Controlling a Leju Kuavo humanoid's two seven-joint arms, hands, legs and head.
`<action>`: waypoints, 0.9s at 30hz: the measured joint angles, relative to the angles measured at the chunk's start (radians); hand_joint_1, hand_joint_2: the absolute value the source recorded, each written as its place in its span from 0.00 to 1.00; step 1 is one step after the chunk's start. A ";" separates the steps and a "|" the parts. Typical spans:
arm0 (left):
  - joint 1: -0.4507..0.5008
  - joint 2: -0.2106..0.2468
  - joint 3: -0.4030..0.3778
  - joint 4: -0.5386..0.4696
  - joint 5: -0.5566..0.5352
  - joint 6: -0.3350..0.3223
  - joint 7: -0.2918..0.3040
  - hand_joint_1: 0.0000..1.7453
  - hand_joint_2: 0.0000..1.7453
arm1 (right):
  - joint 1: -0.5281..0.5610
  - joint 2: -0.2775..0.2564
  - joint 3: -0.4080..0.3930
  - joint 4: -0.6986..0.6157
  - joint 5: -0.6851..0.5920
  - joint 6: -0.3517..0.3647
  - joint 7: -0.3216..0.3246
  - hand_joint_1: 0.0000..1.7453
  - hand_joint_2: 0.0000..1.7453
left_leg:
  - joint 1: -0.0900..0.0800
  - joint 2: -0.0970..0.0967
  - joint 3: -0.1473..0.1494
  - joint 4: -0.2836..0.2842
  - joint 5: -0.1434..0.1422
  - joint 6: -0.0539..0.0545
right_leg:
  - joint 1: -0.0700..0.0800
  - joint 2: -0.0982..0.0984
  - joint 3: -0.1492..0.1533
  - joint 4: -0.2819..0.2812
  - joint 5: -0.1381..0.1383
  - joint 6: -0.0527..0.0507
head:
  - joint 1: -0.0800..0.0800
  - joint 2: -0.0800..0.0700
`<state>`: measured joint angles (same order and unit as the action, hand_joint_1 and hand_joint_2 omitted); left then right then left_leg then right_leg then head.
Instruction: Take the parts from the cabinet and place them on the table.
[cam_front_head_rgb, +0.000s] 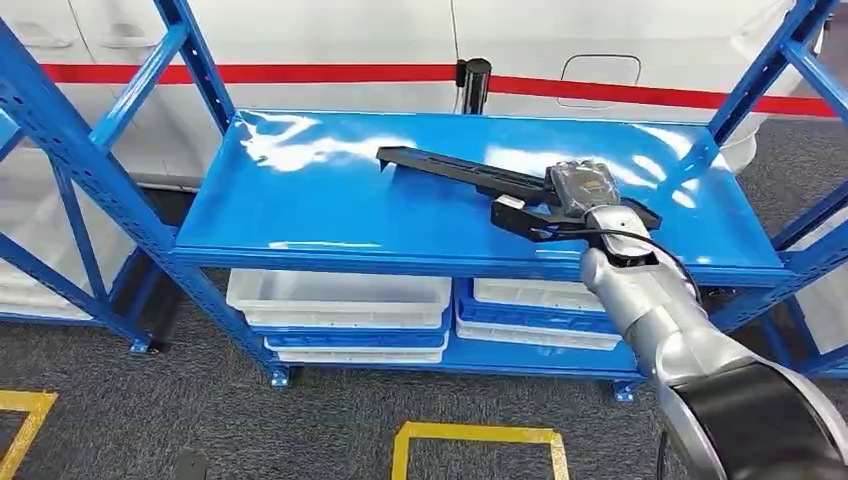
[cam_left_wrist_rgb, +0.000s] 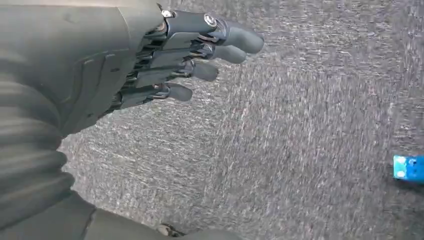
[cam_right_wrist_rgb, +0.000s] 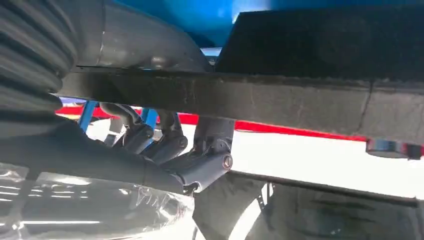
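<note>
While the right hand grips it, the black part points left-rear across the shelf

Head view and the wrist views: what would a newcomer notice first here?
First, the glossy blue metal shelf of the rack, with a long black plastic part lying slantwise on its top level. The silver right arm reaches to that part's near end, and the right hand grips it there. Below, white plastic bins sit on the lower level, and the left hand hangs over grey carpet, holding nothing.
</note>
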<state>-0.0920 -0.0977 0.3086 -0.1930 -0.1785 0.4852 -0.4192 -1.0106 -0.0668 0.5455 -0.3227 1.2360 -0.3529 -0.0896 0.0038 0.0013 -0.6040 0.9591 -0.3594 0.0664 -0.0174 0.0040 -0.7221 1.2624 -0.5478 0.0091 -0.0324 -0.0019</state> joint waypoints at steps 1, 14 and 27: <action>0.001 0.000 -0.005 0.000 -0.005 -0.004 0.003 0.00 1.00 | 0.003 -0.001 0.000 0.000 0.000 0.000 0.000 1.00 1.00 | 0.000 -0.001 -0.002 0.001 0.001 -0.002 | -0.002 0.000 -0.011 0.026 -0.003 0.008 | 0.001 0.000; 0.006 -0.011 -0.043 0.001 -0.034 -0.011 0.018 0.00 1.00 | -0.007 0.009 -0.005 0.000 0.005 0.007 -0.002 1.00 1.00 | 0.014 -0.005 -0.118 0.256 -0.158 -0.070 | -0.013 -0.001 0.136 -0.281 0.133 -0.023 | -0.003 0.000; 0.007 -0.014 -0.047 0.001 -0.038 -0.001 0.025 0.00 1.00 | -0.010 0.014 -0.010 -0.001 0.004 0.012 -0.011 1.00 1.00 | 0.003 0.002 0.061 0.004 -0.056 -0.010 | 0.003 -0.003 0.077 -0.262 0.148 0.017 | -0.002 0.000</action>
<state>-0.0847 -0.1114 0.2617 -0.1923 -0.2163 0.4845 -0.3944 -1.0205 -0.0526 0.5352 -0.3235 1.2398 -0.3410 -0.1011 0.0073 0.0038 -0.5431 0.9629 -0.4155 0.0560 -0.0140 0.0014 -0.6450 1.0006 -0.3995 0.0262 -0.0339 -0.0019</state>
